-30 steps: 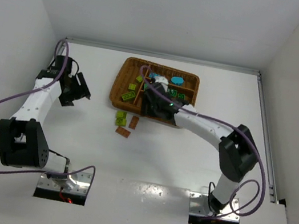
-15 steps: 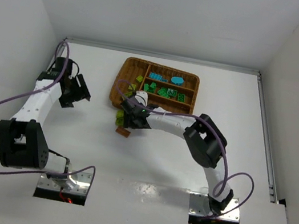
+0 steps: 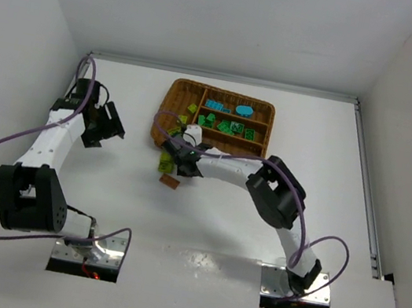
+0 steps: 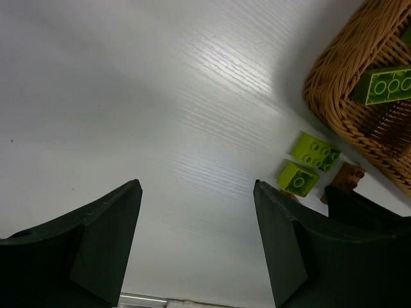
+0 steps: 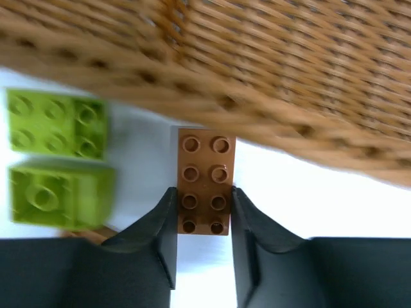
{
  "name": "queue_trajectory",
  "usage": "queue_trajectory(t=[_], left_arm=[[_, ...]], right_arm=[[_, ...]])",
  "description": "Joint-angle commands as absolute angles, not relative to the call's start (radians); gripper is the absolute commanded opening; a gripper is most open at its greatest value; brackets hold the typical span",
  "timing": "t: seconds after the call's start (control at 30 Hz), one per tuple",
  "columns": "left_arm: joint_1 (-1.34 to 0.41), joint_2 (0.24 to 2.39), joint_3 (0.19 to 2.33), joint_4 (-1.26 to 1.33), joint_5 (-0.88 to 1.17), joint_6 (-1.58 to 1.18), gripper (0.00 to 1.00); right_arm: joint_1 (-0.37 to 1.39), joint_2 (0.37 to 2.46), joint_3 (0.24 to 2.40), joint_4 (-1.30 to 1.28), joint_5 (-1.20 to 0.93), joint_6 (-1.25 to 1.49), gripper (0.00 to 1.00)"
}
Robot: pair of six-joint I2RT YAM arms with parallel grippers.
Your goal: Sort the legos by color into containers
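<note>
The step in hand is the pick-up of a loose brown-orange brick (image 5: 205, 181). It lies flat on the desk (image 3: 101, 207), studs up, just beside the near left corner of the wicker tray (image 3: 163, 115), outside every compartment. The right claw (image 5: 202, 196) is closed to the brick's width, its two fingers pressed against the long sides of the nearer half. Whether the brick has left the desk cannot be told.

Just left of it lie two yellow-green bricks (image 5: 58, 122), one behind the other and close to the left finger. A second brown-orange brick (image 3: 170, 182) sits a little nearer on the desk.

The left claw (image 4: 196, 186) hangs over bare desk well to the left of the tray. It is wide open, with nothing in it.

In the tray, the tall left section (image 3: 184, 118) holds yellow-green bricks. The far long section (image 3: 226, 108) holds cyan ones and the middle long section (image 3: 234, 129) holds dark green ones. The nearest long section shows no bright colour, so it is probably meant for brown. Brown on wicker is hard to read from above.

The next move probably calls for a straight lift that clears the tray wall (image 5: 289, 77) without nudging the yellow-green pair. A short carry over the rim into that nearest section would follow. With the grip on only one half of the brick, it may tip as it rises.
</note>
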State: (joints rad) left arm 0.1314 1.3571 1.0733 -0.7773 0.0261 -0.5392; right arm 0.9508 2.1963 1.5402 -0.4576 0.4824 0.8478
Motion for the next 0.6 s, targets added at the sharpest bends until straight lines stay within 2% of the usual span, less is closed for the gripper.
queue_trajectory(t=[0.0,0.07,0.2,0.3,0.47,0.57], left_arm=[[0.126,1.325,1.071,-0.769,0.021,-0.531,0.77],[0.126,1.325,1.071,-0.769,0.021,-0.531,0.77],[0.126,1.325,1.071,-0.769,0.040,-0.531,0.77],[0.126,1.325,1.071,-0.769,0.051,-0.531,0.77],[0.126,1.325,1.071,-0.769,0.051,-0.531,0.77],[0.126,1.325,1.071,-0.769,0.051,-0.531,0.77]], right_arm=[[0.965,2.090,1.426,-0.454,0.545,0.856,0.26],[0.974,1.976,1.323,-0.414,0.528,0.856,0.21],[0.974,1.769,1.163,-0.315,0.459,0.805,0.21],[0.963,1.648,1.098,-0.334,0.481,0.786,0.21],[0.907,1.606,1.129,-0.382,0.548,0.738,0.21],[0.842,1.673,1.201,-0.382,0.516,0.707,0.21]])
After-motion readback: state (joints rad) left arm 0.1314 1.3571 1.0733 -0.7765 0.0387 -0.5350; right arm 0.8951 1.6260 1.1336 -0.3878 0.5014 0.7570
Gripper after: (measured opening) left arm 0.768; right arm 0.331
